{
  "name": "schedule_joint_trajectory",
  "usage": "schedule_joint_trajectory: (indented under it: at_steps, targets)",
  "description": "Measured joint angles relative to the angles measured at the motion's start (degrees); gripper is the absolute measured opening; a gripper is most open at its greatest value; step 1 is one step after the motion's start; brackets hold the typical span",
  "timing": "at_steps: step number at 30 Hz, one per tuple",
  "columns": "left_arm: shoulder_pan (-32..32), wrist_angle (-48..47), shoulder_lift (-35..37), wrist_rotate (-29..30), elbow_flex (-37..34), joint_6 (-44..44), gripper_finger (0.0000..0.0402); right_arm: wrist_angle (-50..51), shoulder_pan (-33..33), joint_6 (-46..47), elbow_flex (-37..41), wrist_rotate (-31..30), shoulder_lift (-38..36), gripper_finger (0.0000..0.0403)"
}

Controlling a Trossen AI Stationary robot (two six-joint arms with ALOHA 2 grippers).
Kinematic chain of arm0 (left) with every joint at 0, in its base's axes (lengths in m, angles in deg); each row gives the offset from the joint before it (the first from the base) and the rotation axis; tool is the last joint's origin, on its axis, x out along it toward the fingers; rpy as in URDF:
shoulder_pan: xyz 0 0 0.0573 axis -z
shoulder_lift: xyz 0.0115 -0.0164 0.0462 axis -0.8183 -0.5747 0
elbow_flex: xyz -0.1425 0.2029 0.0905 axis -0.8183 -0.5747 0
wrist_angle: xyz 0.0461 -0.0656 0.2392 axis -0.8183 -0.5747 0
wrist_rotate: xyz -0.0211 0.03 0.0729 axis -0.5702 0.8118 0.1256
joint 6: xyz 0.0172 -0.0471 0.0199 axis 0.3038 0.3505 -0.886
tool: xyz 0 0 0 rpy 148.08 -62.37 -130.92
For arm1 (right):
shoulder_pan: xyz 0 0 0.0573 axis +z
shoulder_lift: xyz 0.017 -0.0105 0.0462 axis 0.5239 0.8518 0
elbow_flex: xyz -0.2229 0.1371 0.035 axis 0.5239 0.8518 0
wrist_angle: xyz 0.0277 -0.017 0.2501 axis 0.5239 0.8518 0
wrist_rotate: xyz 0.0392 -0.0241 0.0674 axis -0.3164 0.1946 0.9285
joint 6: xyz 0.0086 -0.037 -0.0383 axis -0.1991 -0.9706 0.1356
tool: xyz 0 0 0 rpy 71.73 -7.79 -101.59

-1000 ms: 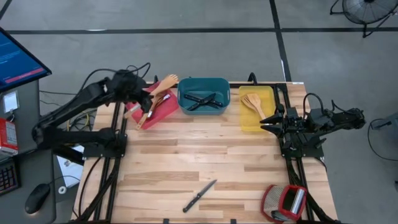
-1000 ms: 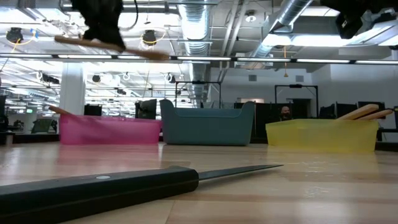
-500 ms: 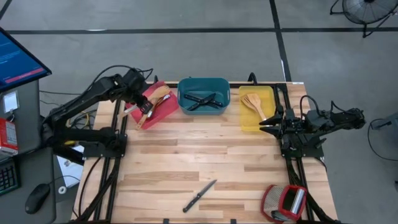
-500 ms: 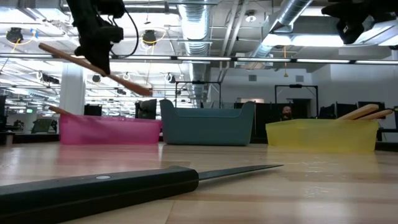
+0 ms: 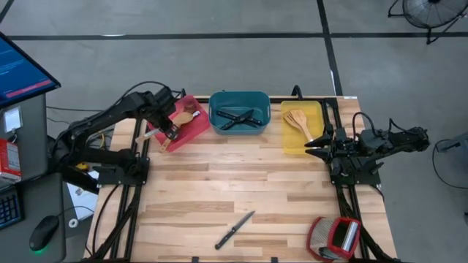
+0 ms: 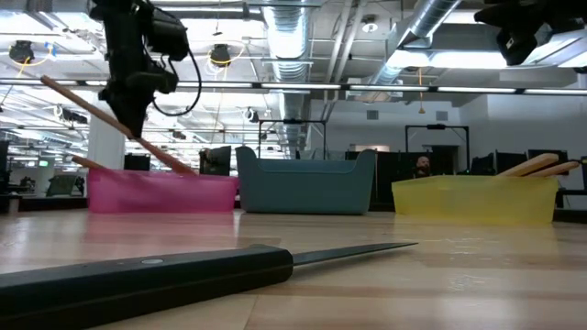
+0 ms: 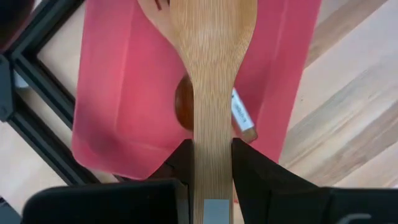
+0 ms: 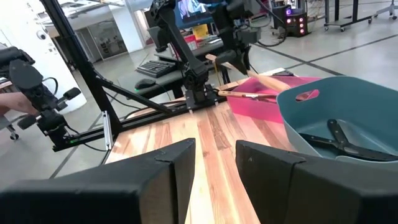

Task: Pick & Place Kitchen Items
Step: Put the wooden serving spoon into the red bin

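Left gripper: the left gripper (image 5: 167, 126) hangs over the red tray (image 5: 196, 126) at about 11 o'clock on the table (image 5: 241, 183), its jaws pinching the handle of a wooden spatula (image 7: 212, 74).
Spatula: held on a slant in the low view, its lower end dipping behind the near wall of the red tray (image 6: 160, 194); in the left wrist view its broad head lies over the red tray (image 7: 118, 87), above a wooden spoon (image 7: 184, 107) already lying inside.
Right gripper: the right gripper (image 5: 313, 144) waits at about 3 o'clock, just beside the yellow tray (image 5: 316, 111), jaws spread a little and holding nothing, as the right wrist view shows.
Teal tray: the teal tray (image 5: 240, 98) sits at 12 o'clock between the red and yellow trays, with black-handled knives (image 5: 240, 117) lying crossed inside.
Yellow tray: wooden spoons (image 5: 296, 121) lie in it; in the low view their ends stick up over the rim of the yellow tray (image 6: 472, 200).
Knife: one black-handled knife (image 5: 234, 230) lies alone on the bare wood at about 6 o'clock, well apart from the trays; it fills the foreground of the low view (image 6: 183, 275).
Red-and-silver object: a red-and-silver object (image 5: 335, 237) sits at about 5 o'clock, at the table's corner.
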Motion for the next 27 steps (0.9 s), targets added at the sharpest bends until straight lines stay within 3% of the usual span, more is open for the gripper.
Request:
schedule_joint_trajectory:
  at_steps: [7,16,27]
  targets:
    - [-0.1,7.8,-0.4,0.3,-3.5,0.1,0.0059,0.0,0.0,0.0,0.0,0.0,0.0,0.0126]
    - [-0.4,9.0,-0.5,1.4,-4.0,0.1,0.0059,0.0,0.0,0.0,0.0,0.0,0.0,0.0126]
    - [-0.4,11.5,-7.1,1.4,-4.0,1.8,0.0059,-0.1,0.0,0.0,0.0,0.0,0.0,0.0126]
